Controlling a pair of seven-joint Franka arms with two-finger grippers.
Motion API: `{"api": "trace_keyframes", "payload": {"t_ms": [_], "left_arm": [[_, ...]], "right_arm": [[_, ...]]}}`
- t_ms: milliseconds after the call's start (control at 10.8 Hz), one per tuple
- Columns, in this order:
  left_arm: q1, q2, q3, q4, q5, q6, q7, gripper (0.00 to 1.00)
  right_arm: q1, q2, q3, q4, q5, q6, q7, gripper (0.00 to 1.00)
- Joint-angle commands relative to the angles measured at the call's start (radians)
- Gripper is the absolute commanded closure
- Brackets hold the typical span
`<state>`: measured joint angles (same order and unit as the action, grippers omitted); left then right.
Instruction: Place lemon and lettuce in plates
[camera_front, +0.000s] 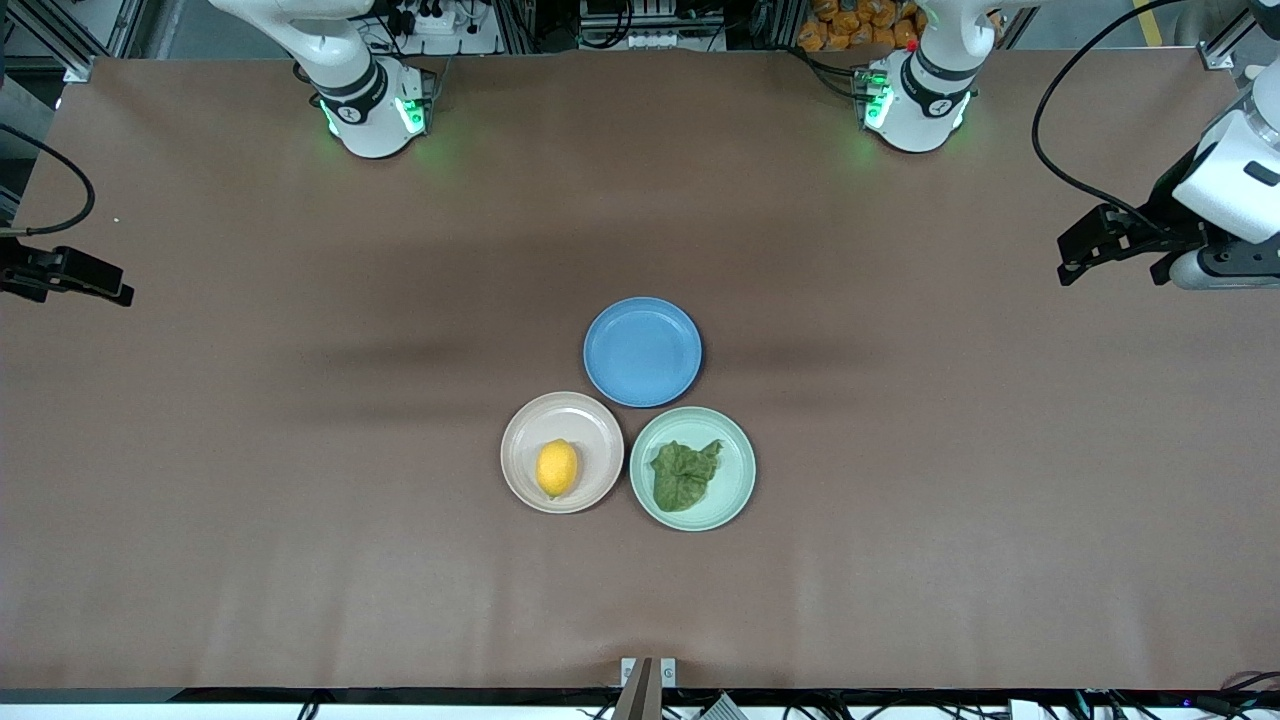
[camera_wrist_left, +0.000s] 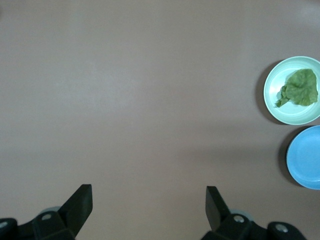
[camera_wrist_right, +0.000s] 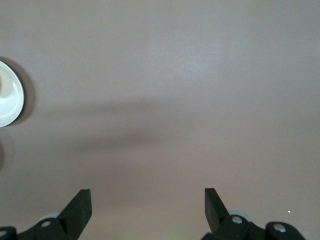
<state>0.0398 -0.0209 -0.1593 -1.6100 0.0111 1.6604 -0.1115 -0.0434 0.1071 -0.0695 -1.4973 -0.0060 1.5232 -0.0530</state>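
The lemon (camera_front: 557, 468) already lies in the beige plate (camera_front: 520, 440), lower centre of the front view, long axis running up and down the frame. The lettuce (camera_front: 685, 475) lies in the mint plate (camera_front: 740, 470) beside it. Left tool (camera_front: 1085, 250) at mid-right edge and right tool (camera_front: 90, 282) at mid-left edge both gape wide, empty, each well apart from the plates. I judge nothing is left to move.

Smooth-skinned lemon (camera_front: 557, 467), wrinkly matt lettuce (camera_front: 684, 474), smooth plates (camera_front: 520, 440), matt table (camera_front: 300, 450).
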Motion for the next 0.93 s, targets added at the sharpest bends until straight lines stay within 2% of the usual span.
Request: {"api": "trace_keyframes", "payload": {"t_ms": [0, 833], "left_arm": [[0.009, -0.002, -0.005, 0.025, 0.004, -0.063, 0.021, 0.00], [0.008, -0.002, -0.005, 0.025, 0.004, -0.071, 0.015, 0.00]], "right_arm": [[-0.004, -0.030, 0.014, -0.031, -0.023, 0.014, 0.009, 0.00], [-0.001, -0.027, 0.016, -0.029, -0.023, 0.014, 0.009, 0.00]]}}
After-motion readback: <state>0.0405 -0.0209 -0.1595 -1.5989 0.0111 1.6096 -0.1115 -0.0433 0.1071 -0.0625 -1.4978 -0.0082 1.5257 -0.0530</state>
